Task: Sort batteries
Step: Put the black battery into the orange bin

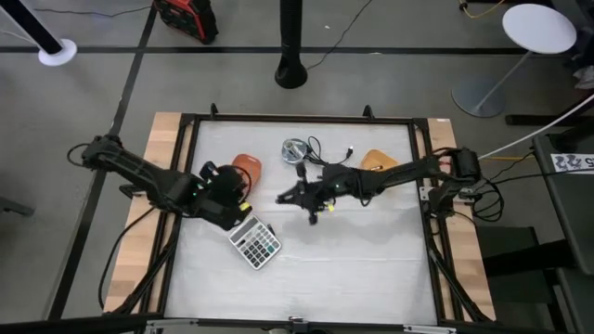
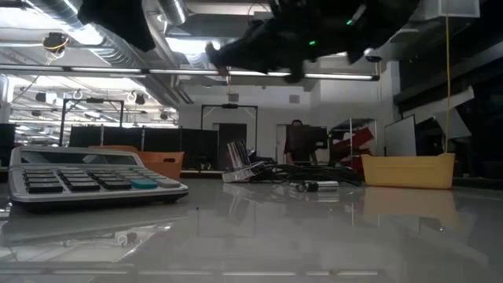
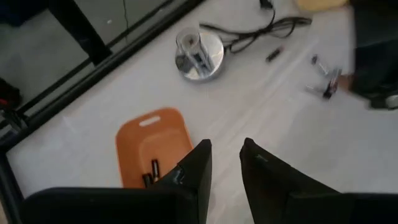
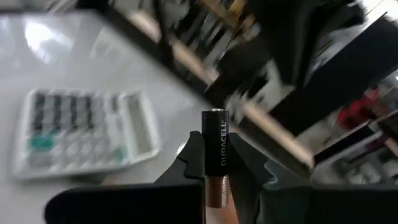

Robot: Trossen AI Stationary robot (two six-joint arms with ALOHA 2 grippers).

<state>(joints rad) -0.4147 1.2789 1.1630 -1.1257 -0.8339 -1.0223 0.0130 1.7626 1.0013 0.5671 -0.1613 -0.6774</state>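
My right gripper [image 1: 290, 197] hangs above the table's middle, shut on one black-and-copper battery [image 4: 215, 155]. My left gripper [image 3: 225, 171] is nearly shut beside the orange tray [image 3: 152, 146], at the table's left part [image 1: 243, 167]. Two dark batteries [image 3: 151, 172] lie in that tray. More loose batteries [image 3: 273, 55] [image 3: 328, 83] lie on the white table near the black cable [image 3: 249, 34] and the round silver disc [image 3: 199, 46]. A yellow tray [image 1: 376, 160] stands toward the far right; it also shows in the low view [image 2: 409, 170]. My right gripper pinches the battery between its two fingers [image 4: 191, 163], which close on its copper-coloured end [image 4: 214, 190]. The battery lies along the fingers, and its black end [image 4: 215, 118] sticks out past the fingertips. It is lifted clear of the table.
A grey calculator [image 1: 255, 243] lies near the left gripper, toward the near edge; it fills the low view's left [image 2: 86, 177]. A dark frame rail [image 1: 186, 186] runs around the white table top. Bare table surface lies near and right of the calculator [image 1: 353, 269].
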